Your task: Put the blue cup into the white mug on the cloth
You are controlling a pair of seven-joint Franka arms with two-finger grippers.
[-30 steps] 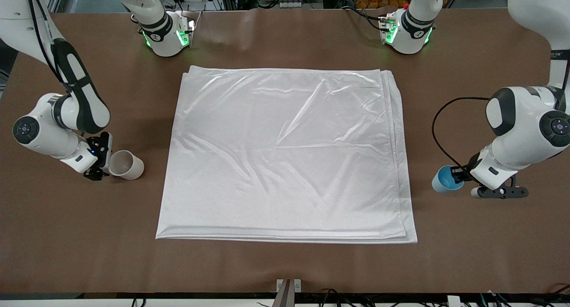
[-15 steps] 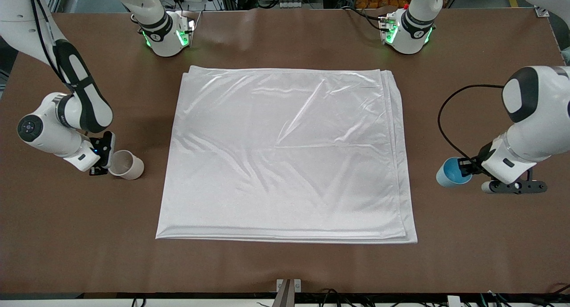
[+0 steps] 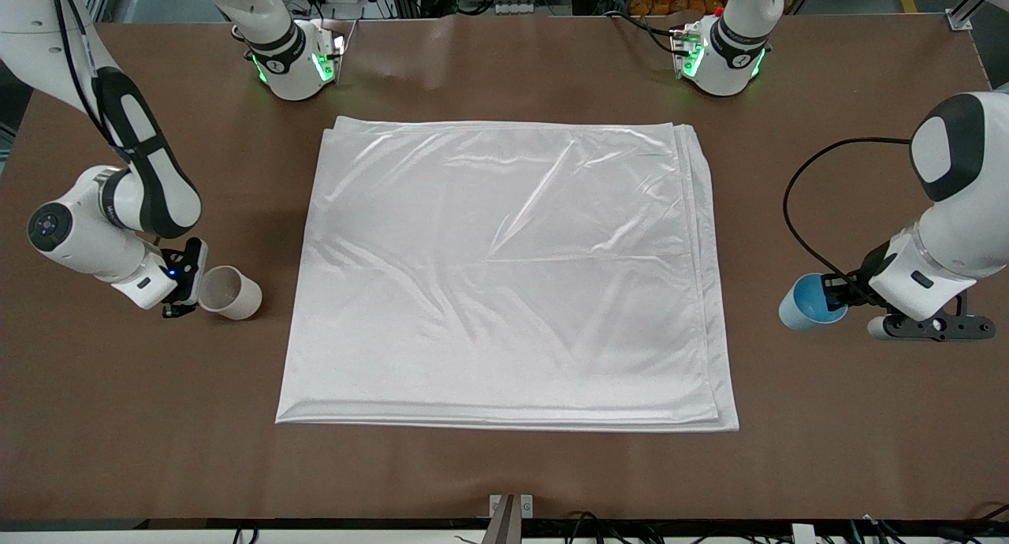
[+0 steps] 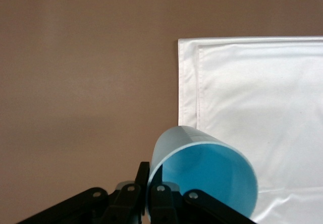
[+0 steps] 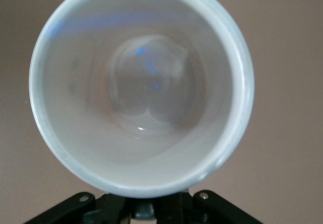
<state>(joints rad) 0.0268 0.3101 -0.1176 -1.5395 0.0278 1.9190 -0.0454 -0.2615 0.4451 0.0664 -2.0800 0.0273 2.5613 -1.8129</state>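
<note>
The white cloth lies flat in the middle of the brown table. My left gripper is shut on the rim of the blue cup and holds it tilted, high over the bare table at the left arm's end, apart from the cloth. In the left wrist view the fingers pinch the cup wall, and the cloth's corner shows past it. My right gripper is shut on the white mug, tilted, low over the bare table at the right arm's end. The mug fills the right wrist view; its handle is hidden.
The two arm bases with green lights stand at the table's edge farthest from the front camera. A black cable loops from the left arm over the table beside the cloth. Bare brown table surrounds the cloth.
My left gripper has carried the blue cup a little away from the cloth, toward the left arm's end. My right gripper has shifted the mug slightly toward the cloth.
</note>
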